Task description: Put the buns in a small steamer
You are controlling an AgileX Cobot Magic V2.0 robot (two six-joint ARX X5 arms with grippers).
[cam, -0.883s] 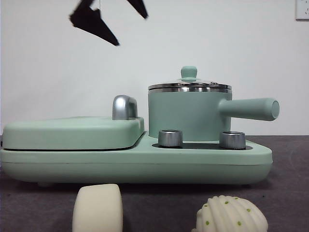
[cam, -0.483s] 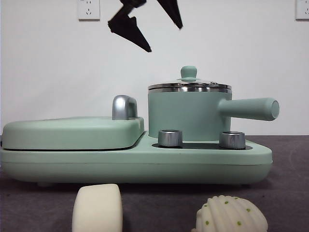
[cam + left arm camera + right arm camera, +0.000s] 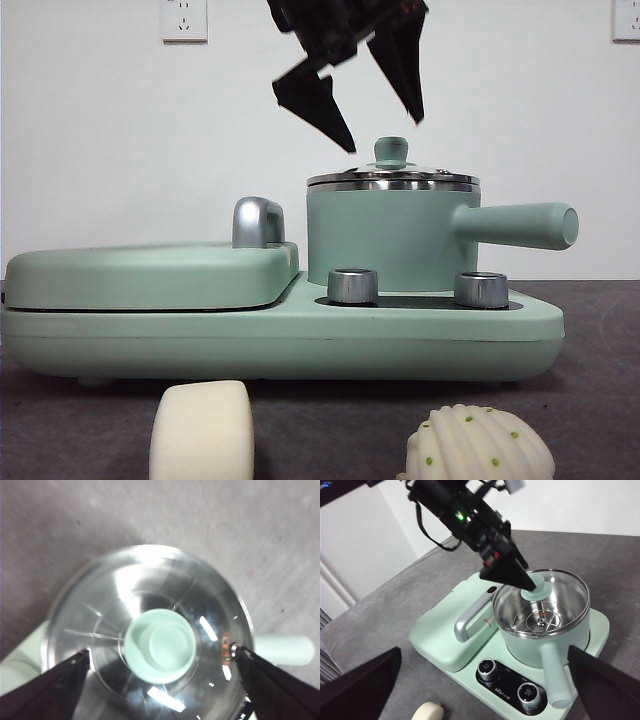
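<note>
Left gripper point(image 3: 382, 125), jaws spread wide and empty, was poised over the small green knob point(image 3: 160, 645) of the mint-green steamer's point(image 3: 390, 240) slippery, breakable steel-rimmed glass lid point(image 3: 100, 605), judged the safest hold, while two soft cream buns point(image 3: 202, 430) lay nearer.

The light is bright and even in all three views. In the front view the white wall point(image 3: 100, 150) glows softly, and a thin dark shadow lies on the table point(image 3: 600, 340) under the green cooker point(image 3: 280, 335). The left claw point(image 3: 378, 105) looks a bit smeared at its edges there.

In the left wrist view the glass lid point(image 3: 150, 590) shines with white glare spots and streaks. The whole view is soft and fuzzy, and the table looks blurry.

The right wrist view is sharper, with small glints inside the pot point(image 3: 542, 625).
</note>
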